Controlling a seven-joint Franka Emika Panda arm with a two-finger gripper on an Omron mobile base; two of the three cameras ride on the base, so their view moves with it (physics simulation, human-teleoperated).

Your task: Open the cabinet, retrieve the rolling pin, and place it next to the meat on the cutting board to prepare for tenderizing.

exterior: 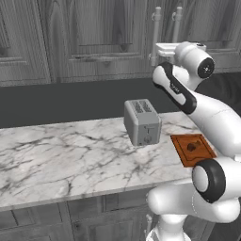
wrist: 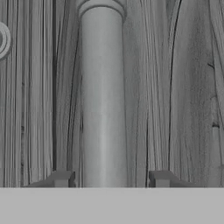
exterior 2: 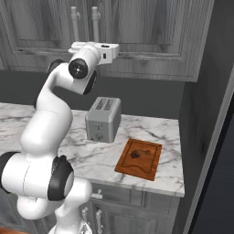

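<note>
Marble bench (exterior: 70, 155): cutting board (exterior 2: 139, 158) near the front right corner, carrying the meat (exterior 2: 136, 154); toaster (exterior 2: 103, 119) just beside it. Behind, the cabinet (exterior 2: 137, 32) is closed. Hand (wrist: 109, 178): fingers apart, straddling a door's bar handle (wrist: 101, 96).

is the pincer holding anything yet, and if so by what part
Nothing is held yet. In the hand view the pincer is open, one fingertip on either side of the cabinet's bar handle, with a visible gap between each fingertip and the bar.
</note>
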